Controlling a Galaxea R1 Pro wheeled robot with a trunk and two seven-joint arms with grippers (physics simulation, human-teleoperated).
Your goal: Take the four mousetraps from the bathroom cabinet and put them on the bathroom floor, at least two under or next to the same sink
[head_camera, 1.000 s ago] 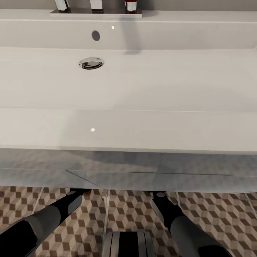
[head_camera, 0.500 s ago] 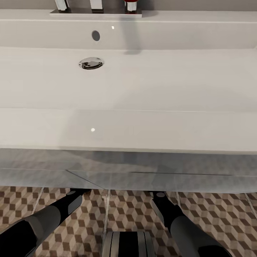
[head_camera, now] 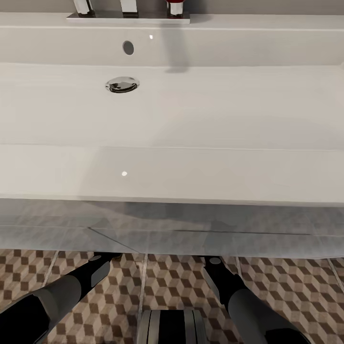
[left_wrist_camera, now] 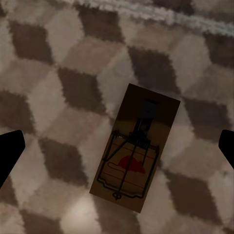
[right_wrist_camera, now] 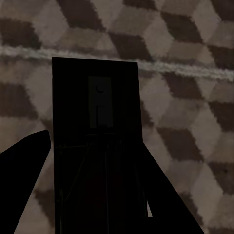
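Observation:
The white sink (head_camera: pixel 172 119), with its chrome drain (head_camera: pixel 122 84), spans the head view. Both my forearms reach beneath its front edge, which hides the grippers there. In the left wrist view a mousetrap (left_wrist_camera: pixel 135 153) lies flat on the cube-patterned bathroom floor (left_wrist_camera: pixel 53 97). My left gripper (left_wrist_camera: pixel 117 146) hovers over it, open, its fingertips (left_wrist_camera: pixel 9 151) far apart at the picture's two sides. In the right wrist view a second mousetrap (right_wrist_camera: pixel 96 122), dark in shadow, sits between the fingers of my right gripper (right_wrist_camera: pixel 97 195), which is shut on it just above the floor (right_wrist_camera: pixel 190 112).
Faucet bases and a red-capped item (head_camera: pixel 175 7) stand on the sink's back ledge. Patterned tiles (head_camera: pixel 172 282) show below the sink's front. My base (head_camera: pixel 171 326) sits between the arms. A pale grout line (right_wrist_camera: pixel 185 70) crosses the floor ahead of the held trap.

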